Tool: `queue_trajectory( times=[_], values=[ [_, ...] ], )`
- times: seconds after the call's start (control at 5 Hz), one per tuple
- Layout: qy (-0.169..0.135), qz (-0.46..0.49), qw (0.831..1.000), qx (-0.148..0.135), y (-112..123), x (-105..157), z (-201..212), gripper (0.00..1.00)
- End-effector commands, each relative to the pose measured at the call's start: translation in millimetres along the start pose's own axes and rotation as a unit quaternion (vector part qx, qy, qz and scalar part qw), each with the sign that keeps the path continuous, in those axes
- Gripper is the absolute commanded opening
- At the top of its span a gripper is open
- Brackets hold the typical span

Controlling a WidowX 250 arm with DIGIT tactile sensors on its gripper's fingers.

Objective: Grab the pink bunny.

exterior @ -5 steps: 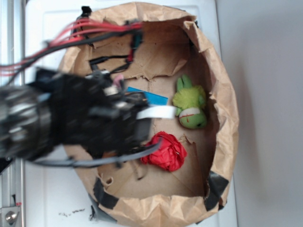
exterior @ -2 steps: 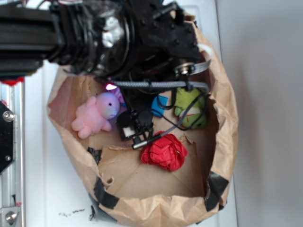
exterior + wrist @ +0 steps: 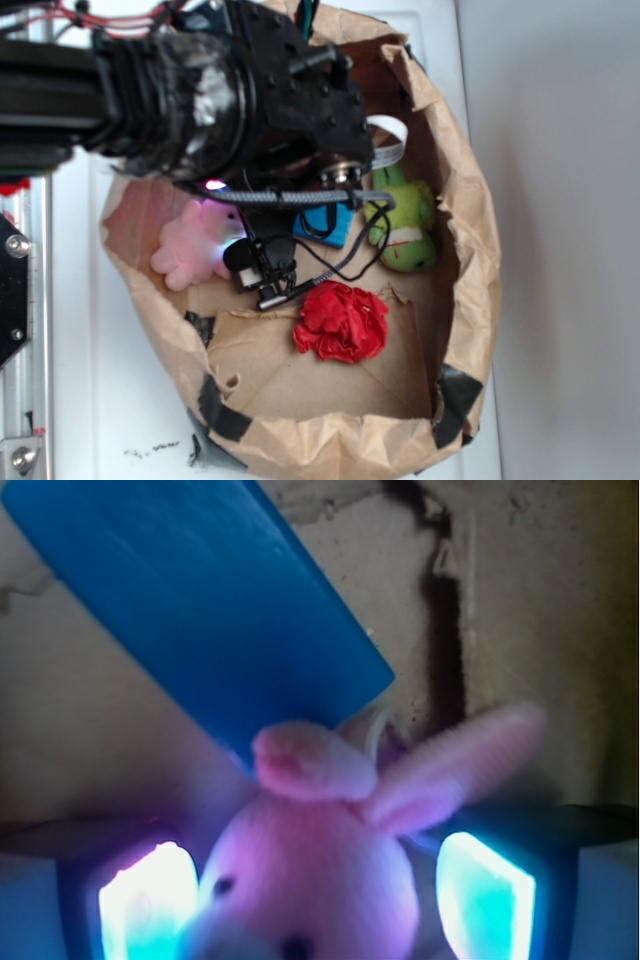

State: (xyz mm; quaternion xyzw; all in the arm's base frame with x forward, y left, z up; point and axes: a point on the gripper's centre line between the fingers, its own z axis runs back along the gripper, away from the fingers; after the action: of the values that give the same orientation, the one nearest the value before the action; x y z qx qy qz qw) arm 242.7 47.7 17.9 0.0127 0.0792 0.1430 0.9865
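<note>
Closing: step in hand, judged; gripper (image 3: 318, 900) straddles the bunny (image 3: 320, 880), glowing pads (image 3: 140, 905) either side of its head
Pincer: open; pads near the head, contact unclear; nothing clamped yet
Bunny: on the floor of the paper bag (image 3: 480, 250), left side, under the arm; ears toward the blue card (image 3: 200, 610)
Next: squeeze on the head, then lift; soft plush should give, so a firm close seems needed
Nearby: green toy (image 3: 405, 225) and red ball (image 3: 342, 322) well apart from the bunny
Hidden: bunny's body cut off in wrist view; exterior shows its pink body (image 3: 195, 245) and part of the head, arm covering the rest; fingertips blurred by glare
</note>
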Motion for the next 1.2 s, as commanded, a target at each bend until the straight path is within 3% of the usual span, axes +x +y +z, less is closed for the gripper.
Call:
queue_trajectory(
  times=[0.0, 0.2, 0.4, 0.6, 0.8, 1.0],
  values=[
    [-0.027, -0.004, 1.0, -0.016, -14, -6, -11, 1.0],
    [-0.03, 0.012, 0.999, -0.008, -12, -3, -9, 0.0],
    [-0.05, 0.019, 0.998, -0.016, -9, -3, 3, 0.0],
    [-0.108, 0.044, 0.993, -0.018, -2, 4, 30, 0.0],
    [-0.168, 0.07, 0.982, -0.051, 8, 11, 70, 0.0],
    [-0.187, 0.078, 0.976, -0.084, 13, 11, 100, 0.0]
  ],
)
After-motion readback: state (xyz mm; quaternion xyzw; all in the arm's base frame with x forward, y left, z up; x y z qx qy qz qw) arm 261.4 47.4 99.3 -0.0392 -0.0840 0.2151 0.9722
